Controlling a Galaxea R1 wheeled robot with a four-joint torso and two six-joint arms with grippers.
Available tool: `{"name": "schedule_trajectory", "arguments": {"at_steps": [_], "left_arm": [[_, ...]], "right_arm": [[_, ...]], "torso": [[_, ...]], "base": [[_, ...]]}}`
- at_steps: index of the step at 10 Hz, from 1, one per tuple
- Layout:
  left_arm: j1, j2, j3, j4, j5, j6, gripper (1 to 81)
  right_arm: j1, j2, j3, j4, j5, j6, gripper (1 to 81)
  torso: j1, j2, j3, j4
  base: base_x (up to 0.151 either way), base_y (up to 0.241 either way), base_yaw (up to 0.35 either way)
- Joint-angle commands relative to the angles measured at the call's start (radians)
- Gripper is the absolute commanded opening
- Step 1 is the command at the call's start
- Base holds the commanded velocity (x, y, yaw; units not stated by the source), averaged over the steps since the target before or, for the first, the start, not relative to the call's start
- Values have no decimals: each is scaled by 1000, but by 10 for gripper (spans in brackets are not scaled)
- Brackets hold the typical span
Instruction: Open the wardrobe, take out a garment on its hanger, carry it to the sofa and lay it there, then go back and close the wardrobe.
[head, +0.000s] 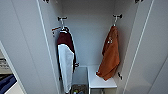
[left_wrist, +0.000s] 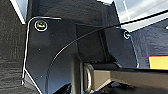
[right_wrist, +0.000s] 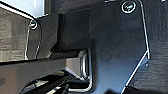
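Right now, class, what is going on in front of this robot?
The robot faces the wardrobe, whose doors stand open. Inside, the orange garment hangs on its hanger at the right, its lower edge over a white shelf. A maroon garment with white sleeves hangs at the left. Nothing is being handled; the orange garment is not yet taken out.

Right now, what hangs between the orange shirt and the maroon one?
Nothing hangs there: in the head view, bare white back wall separates the maroon garment from the orange shirt.
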Motion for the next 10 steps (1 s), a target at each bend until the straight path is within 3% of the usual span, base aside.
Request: {"name": "schedule_trajectory", "arguments": {"at_steps": [1, 6, 10], "left_arm": [[-31, -1, 2, 13, 32, 7, 811], [-31, 4, 2, 14, 31, 7, 811], [-29, 5, 2, 16, 29, 7, 811]], "right_arm": [[33, 3, -6, 8, -54, -2, 811], [35, 5, -9, 8, -54, -4, 811], [35, 5, -8, 6, -54, -6, 811]], "torso": [[0, 0, 0, 0], [0, 0, 0, 0], [-1, -1, 0, 0]], "base": [[84, 0, 0], [81, 0, 0], [78, -76, 0]]}}
